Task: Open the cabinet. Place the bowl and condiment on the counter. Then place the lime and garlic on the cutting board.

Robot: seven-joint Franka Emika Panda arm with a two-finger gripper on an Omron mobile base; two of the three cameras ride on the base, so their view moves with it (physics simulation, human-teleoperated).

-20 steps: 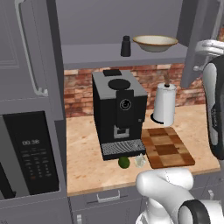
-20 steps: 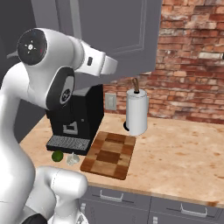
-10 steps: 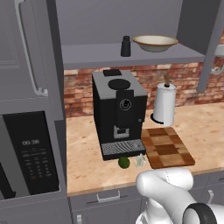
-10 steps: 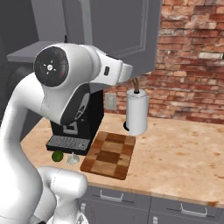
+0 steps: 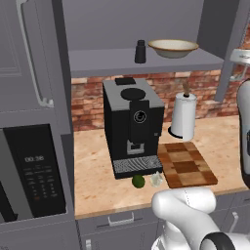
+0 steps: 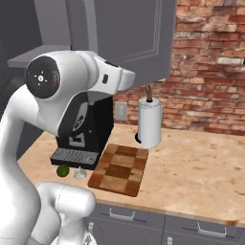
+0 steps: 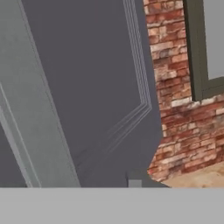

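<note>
The cabinet stands open, its right door (image 5: 218,44) swung out. On its shelf (image 5: 117,61) sit the small black condiment bottle (image 5: 140,51) and the cream bowl (image 5: 173,47). Down on the beige counter (image 5: 93,171), the lime (image 5: 138,181) and garlic (image 5: 156,179) lie side by side in front of the coffee machine, just left of the checkered cutting board (image 5: 185,163). A white part of my hand (image 5: 242,56) shows at the frame's right edge beside the right door; its fingers are out of sight. In the hand view the door panel (image 7: 96,87) is very close.
A black coffee machine (image 5: 134,127) stands mid-counter, with a white paper-towel roll (image 5: 184,114) behind the board. A black microwave (image 5: 34,176) sits in the tall unit at left. My arm (image 6: 72,91) bulks across the left of the right base view. Drawers (image 6: 158,220) run below the counter.
My arm has come back into the left base view, at the right edge. In the right base view the big joint has dropped lower. Doors and counter items stay put.
</note>
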